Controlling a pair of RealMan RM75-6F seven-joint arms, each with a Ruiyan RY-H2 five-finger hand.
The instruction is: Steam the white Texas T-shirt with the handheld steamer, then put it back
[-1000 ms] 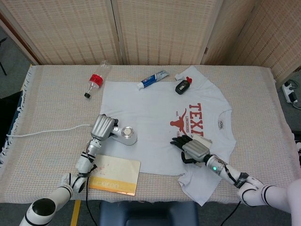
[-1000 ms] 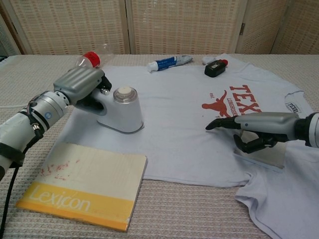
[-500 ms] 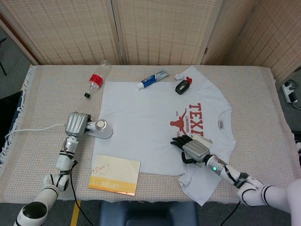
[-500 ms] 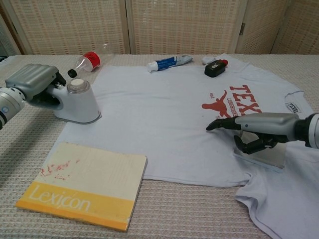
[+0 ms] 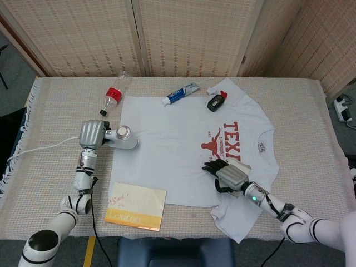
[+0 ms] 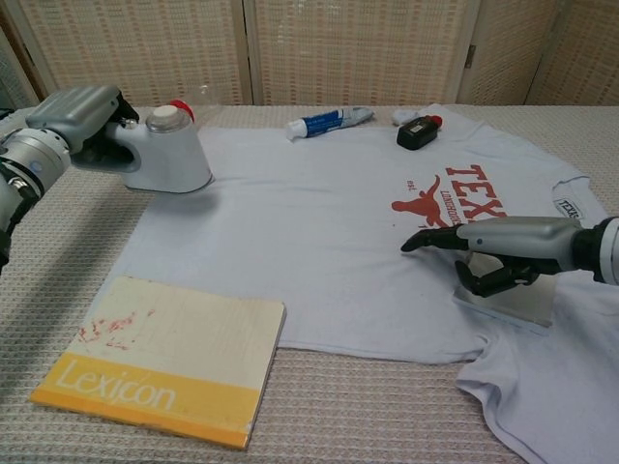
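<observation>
Nearest you: book (image 6: pixel 164 362) at the table's front edge. Your right hand (image 6: pixel 503 253), fingers partly curled, holding nothing, rests on the T-shirt (image 6: pixel 329 222), which lies flat mid-table. Your left hand (image 6: pixel 73 121), fingers clamped on the steamer (image 6: pixel 166 155), at the shirt's left edge. Farthest: bottle (image 5: pixel 113 94), tube (image 6: pixel 327 121).

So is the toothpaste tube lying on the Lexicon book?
No, the toothpaste tube lies at the shirt's far edge, while the Lexicon book sits at the near edge.
</observation>
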